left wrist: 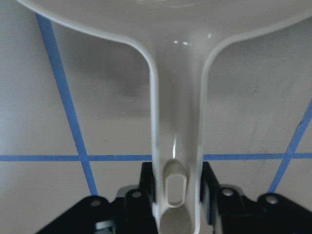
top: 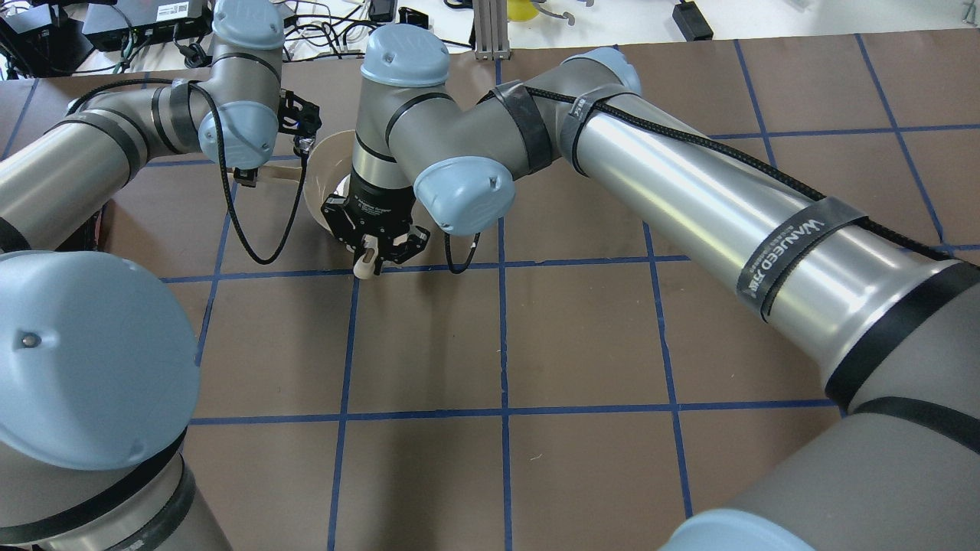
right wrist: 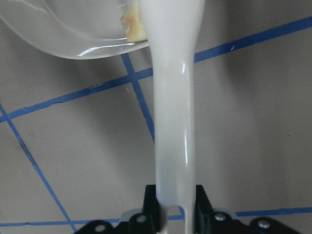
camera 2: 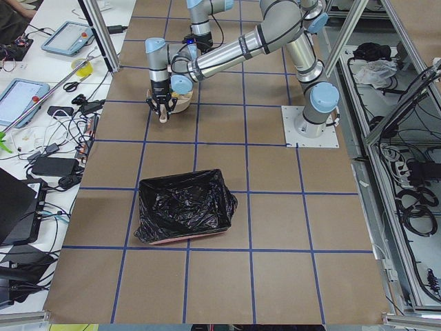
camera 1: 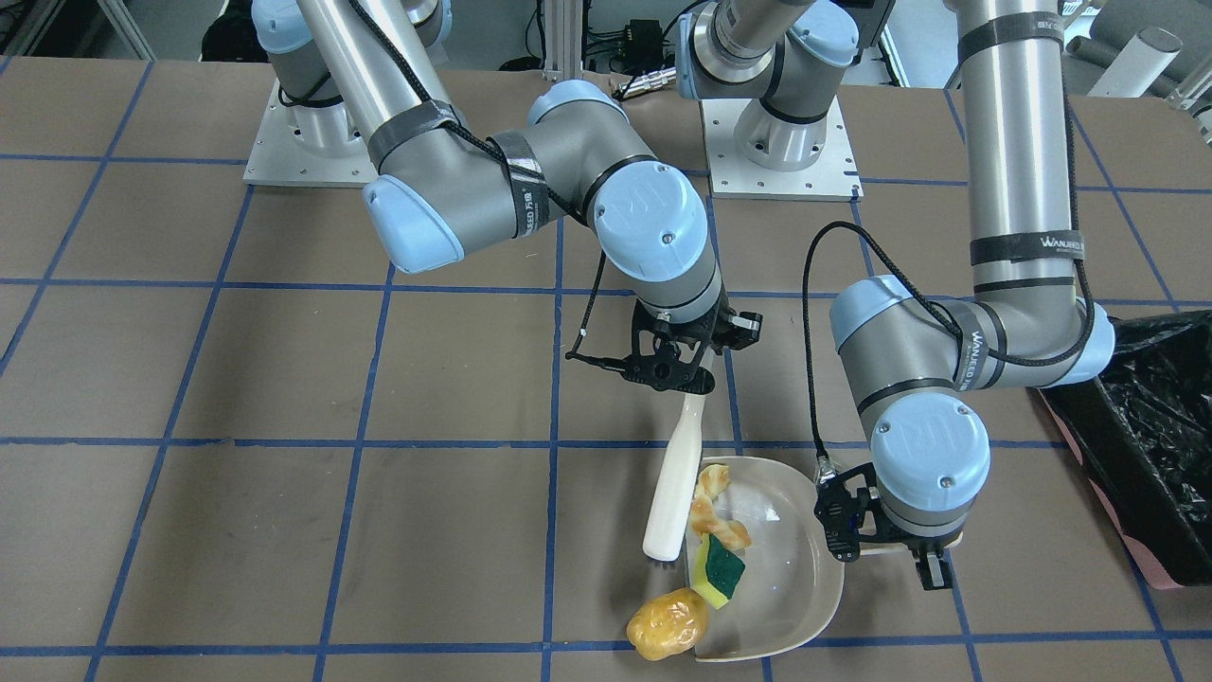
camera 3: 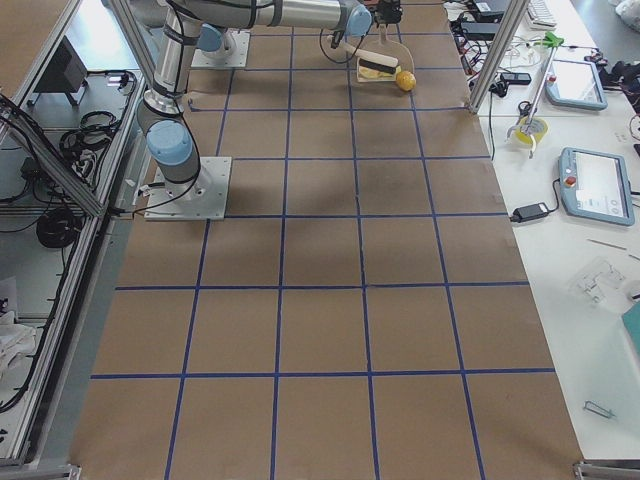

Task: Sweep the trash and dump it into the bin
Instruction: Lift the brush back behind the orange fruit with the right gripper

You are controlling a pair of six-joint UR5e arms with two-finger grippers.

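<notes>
The beige dustpan (camera 1: 786, 578) lies on the table, and my left gripper (camera 1: 885, 554) is shut on its handle (left wrist: 178, 122). My right gripper (camera 1: 696, 374) is shut on the white brush (camera 1: 674, 483), whose head is moving at the pan's open side. Just inside the pan's mouth lie the tan croissant-shaped piece (camera 1: 712, 511) and the yellow-and-green sponge (camera 1: 721, 568). The golden-brown potato-like lump (camera 1: 668, 623) sits on the table against the pan's lip. The black-lined bin (camera 1: 1155, 455) stands beyond my left arm. From overhead my arms hide the trash.
The brown table is marked with a grid of blue tape (camera 1: 379, 441). The arm bases (camera 1: 781, 142) stand at the robot's side. In the left side view, tablets and cables (camera 2: 65, 38) lie on a white bench beside the table.
</notes>
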